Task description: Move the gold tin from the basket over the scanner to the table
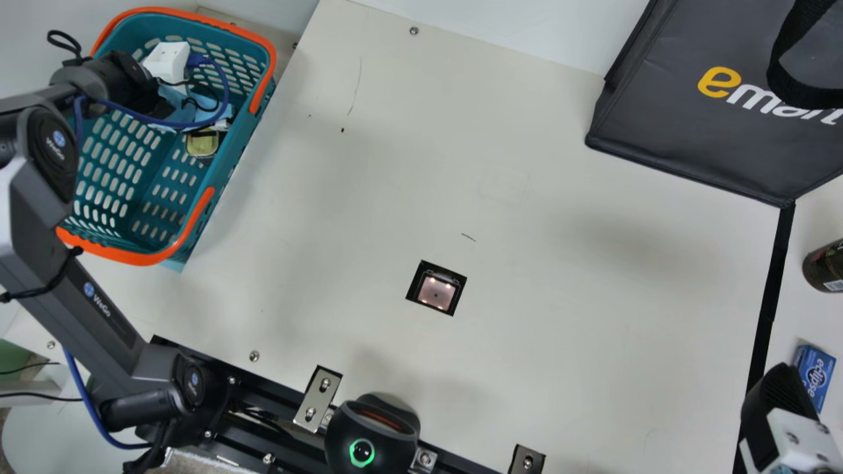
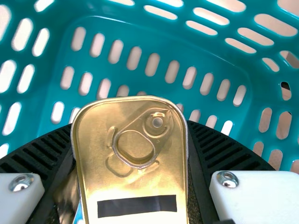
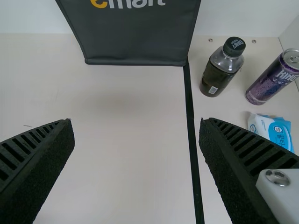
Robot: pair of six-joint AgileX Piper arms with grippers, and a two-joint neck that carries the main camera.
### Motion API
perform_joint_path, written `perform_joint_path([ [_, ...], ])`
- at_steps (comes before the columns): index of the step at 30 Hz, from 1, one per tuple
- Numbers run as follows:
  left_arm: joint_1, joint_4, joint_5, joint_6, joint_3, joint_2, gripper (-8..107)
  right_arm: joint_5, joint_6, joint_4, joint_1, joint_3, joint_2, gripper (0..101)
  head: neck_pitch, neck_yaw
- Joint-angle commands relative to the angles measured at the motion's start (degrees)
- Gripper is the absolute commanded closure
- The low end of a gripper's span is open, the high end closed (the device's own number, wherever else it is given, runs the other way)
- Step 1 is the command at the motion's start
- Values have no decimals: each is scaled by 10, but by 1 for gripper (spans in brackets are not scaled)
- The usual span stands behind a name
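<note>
My left gripper (image 1: pixel 168 60) is down inside the teal basket (image 1: pixel 257 115) at the upper left, with the gold tin (image 1: pixel 202 143) at its fingers. In the left wrist view my left gripper (image 2: pixel 130 135) is shut on the gold tin (image 2: pixel 133 186), one ribbed finger against each side; the tin's ring-pull face is toward the camera. The square scanner window (image 1: pixel 436 291) is set in the table (image 1: pixel 560 296). At the lower right edge is my right gripper (image 1: pixel 780 401); in the right wrist view my right gripper (image 3: pixel 136 123) is open with nothing between its fingers.
A black bag (image 1: pixel 691 131) stands at the upper right. Beyond the black line on the right are a dark bottle (image 3: pixel 222 67), a purple can (image 3: pixel 273 77), a wipes pack (image 3: pixel 271 130) and a blue box (image 1: pixel 815 375). A round black device (image 1: pixel 372 434) sits at the near edge.
</note>
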Motion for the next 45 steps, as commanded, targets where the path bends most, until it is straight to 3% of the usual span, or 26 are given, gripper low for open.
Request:
perform_joint_path([
  [1, 1, 12, 5, -35, 1, -7, 107, 0, 0, 0, 0, 0, 0, 6, -17, 1],
  [17, 1, 78, 58, -183, 34, -158, 107, 0, 0, 0, 0, 0, 0, 6, -17, 1],
  [30, -35, 122, 151, -241, 11, -301, 107, 0, 0, 0, 0, 0, 0, 6, -17, 1],
  [37, -103, 151, 214, -280, -12, -354, 107, 0, 0, 0, 0, 0, 0, 6, -17, 1],
  [45, -258, 212, 260, -372, -7, -384, 107, 0, 0, 0, 0, 0, 0, 6, -17, 1],
])
